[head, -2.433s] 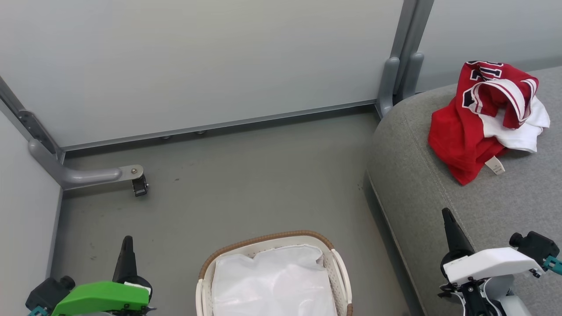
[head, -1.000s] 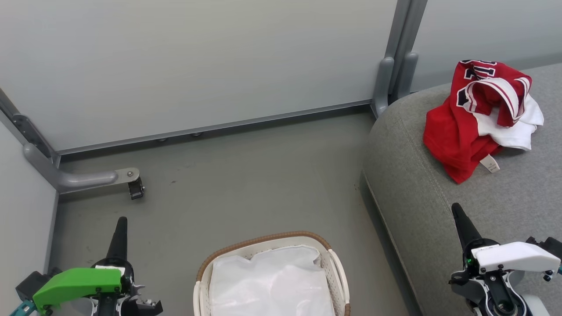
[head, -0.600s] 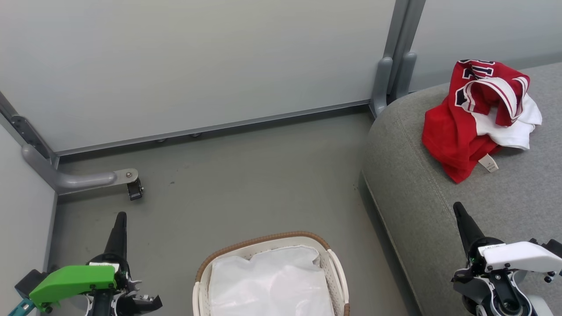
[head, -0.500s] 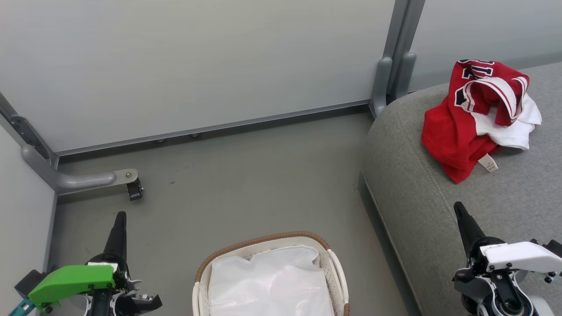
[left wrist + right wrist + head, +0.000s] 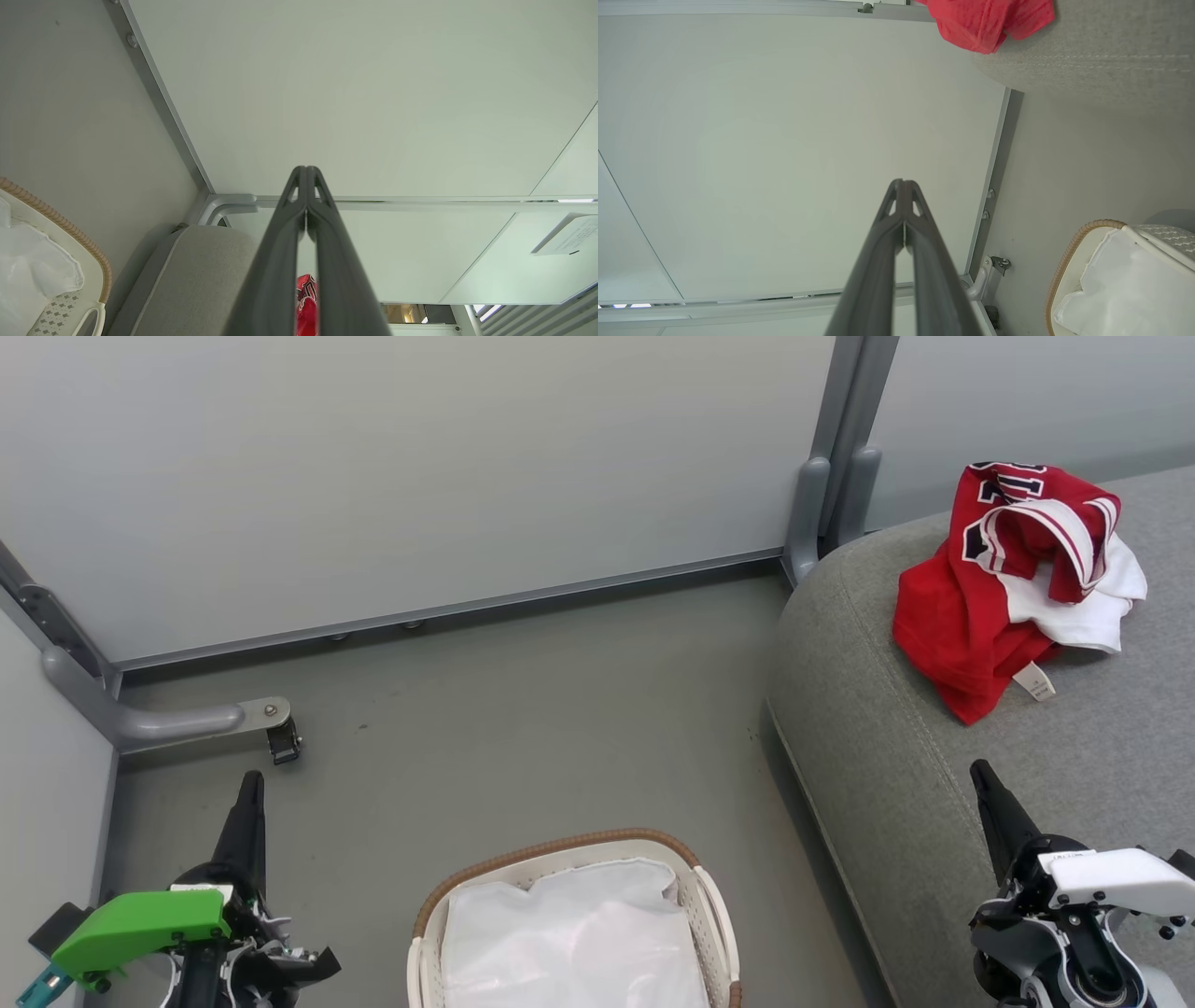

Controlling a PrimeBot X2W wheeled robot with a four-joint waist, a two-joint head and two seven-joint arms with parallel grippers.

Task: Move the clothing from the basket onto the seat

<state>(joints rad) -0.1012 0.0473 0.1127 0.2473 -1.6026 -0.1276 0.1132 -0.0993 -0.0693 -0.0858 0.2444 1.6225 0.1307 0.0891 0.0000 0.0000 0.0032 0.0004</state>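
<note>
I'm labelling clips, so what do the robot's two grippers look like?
The left gripper wears a bright green cover with a teal fitting at its end; the right gripper wears a white cover over a pale grey round joint. Both end in long, dark, tapering fingers with small triangular cut-outs near the tips.

Seat point(image 5: 896, 775) rough fabric; basket point(image 5: 560, 845) perforated plastic w/ woven rim; floor point(image 5: 523, 709) smooth matt.

The clothing point(image 5: 952, 616) lies on the seat point(image 5: 887, 784); the basket point(image 5: 560, 846) stands on the floor point(image 5: 513, 709).
</note>
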